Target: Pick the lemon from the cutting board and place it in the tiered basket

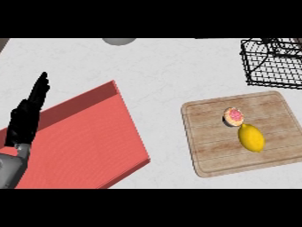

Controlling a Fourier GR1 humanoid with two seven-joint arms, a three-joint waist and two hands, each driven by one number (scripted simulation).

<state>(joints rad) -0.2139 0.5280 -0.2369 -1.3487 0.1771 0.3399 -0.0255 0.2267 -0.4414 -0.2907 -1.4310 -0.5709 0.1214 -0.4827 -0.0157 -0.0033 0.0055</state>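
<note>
Lemon (251,138), yellow and oval, is seen untouched on the pale wooden cutting board (209,150), pink-topped pastry (234,116) alongside, black wire tiered basket (280,62) beyond; left hand (29,113) rests with fingers straight, so reaching is judged outstanding.

We see bright, even light over the pale counter (166,75), with no glare. The lemon (252,138) casts only a thin, soft shadow on the cutting board (209,150), and the red tray's (87,142) far wall looks darker.
</note>
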